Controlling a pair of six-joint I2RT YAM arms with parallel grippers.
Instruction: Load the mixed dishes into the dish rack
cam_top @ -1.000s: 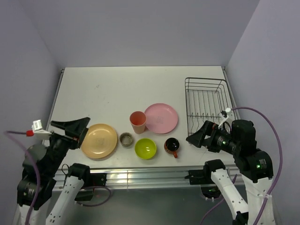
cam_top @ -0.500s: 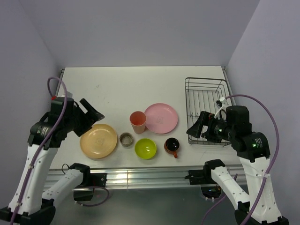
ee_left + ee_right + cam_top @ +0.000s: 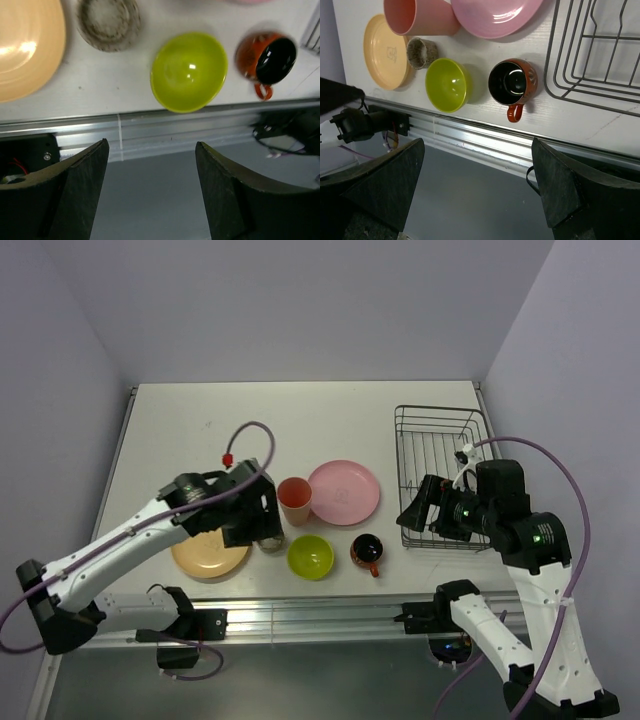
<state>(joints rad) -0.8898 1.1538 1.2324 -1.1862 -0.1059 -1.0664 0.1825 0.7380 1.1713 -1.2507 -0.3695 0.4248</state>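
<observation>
Left pincer [image 3: 150, 145] wide, holding nothing, at the near edge of the worktop [image 3: 100, 95]. Lime-green plastic bowl [image 3: 187, 70] just ahead of it, small grey-beige cup [image 3: 109, 22] and pale orange plastic plate [image 3: 25, 45] ahead-left. Right pincer [image 3: 476, 145] wide too; dark red-brown mug [image 3: 512, 82] just ahead, salmon tumbler [image 3: 417, 17] and round pink plate [image 3: 492, 15] farther, black wire dish rack [image 3: 592, 75] ahead-right.

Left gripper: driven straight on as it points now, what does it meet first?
Likely the lime-green bowl, at its near rim, or the table's edge rail just short of it; depth is unclear.
</observation>
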